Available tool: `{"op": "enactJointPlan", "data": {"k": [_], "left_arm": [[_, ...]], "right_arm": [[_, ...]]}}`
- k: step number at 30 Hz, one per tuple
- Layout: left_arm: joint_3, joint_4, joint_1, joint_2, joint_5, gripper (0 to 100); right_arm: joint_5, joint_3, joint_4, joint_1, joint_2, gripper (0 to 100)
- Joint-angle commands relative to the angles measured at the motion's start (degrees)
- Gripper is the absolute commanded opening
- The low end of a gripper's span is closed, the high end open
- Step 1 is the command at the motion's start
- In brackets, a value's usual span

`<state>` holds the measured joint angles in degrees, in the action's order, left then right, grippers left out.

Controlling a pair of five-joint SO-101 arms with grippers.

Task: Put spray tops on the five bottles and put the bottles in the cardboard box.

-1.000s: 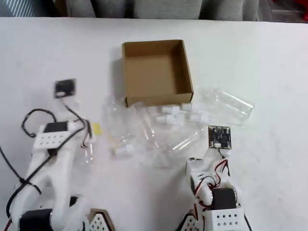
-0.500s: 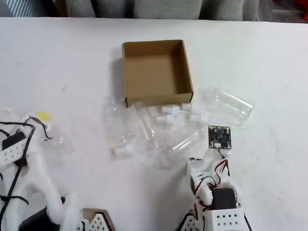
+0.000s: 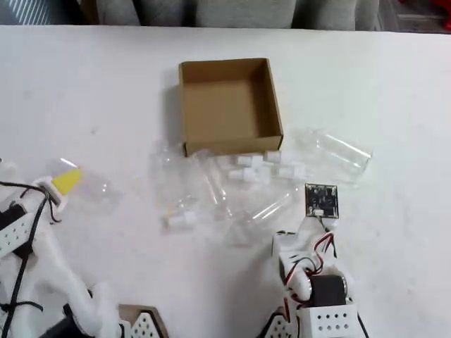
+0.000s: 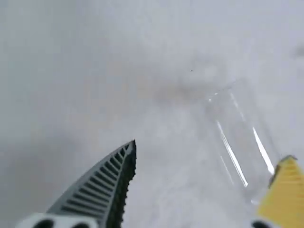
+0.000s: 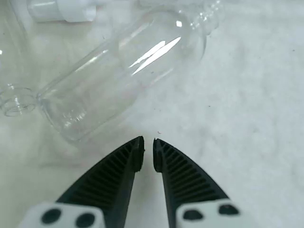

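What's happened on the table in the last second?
The left hand swung away from the other bottles to the table's left side, and one clear bottle went with it, now lying by its yellow finger. The right hand, cardboard box and those bottles stayed put.

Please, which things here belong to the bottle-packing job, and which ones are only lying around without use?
For the job:
- cardboard box
- clear bottles lying in front of it
- one more bottle between the open fingers of the left gripper
- white spray tops

Not for the job:
- white table
- grey furniture behind it
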<state>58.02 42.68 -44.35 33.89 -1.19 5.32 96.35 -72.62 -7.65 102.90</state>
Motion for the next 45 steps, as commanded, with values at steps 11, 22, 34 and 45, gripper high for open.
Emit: {"op": "enactJointPlan", "data": {"k": [11,22,34,45], "left_arm": [[-8.88,31.47,11.65,25.71,37.19,4],[-9.32,36.92,16.75,4.0,48.26,2],[-6.33,26.99,24.31,-1.63,56.0,2],[-0.09,19.08,28.79,-1.63,55.91,2]], "right_arm": [[0.26,0.53,-0.22,0.75,0.31,1.6],[0.26,0.53,-0.22,0.75,0.31,1.6],[0.26,0.53,-0.22,0.75,0.31,1.6],[0.26,0.53,-0.22,0.75,0.31,1.6]]}}
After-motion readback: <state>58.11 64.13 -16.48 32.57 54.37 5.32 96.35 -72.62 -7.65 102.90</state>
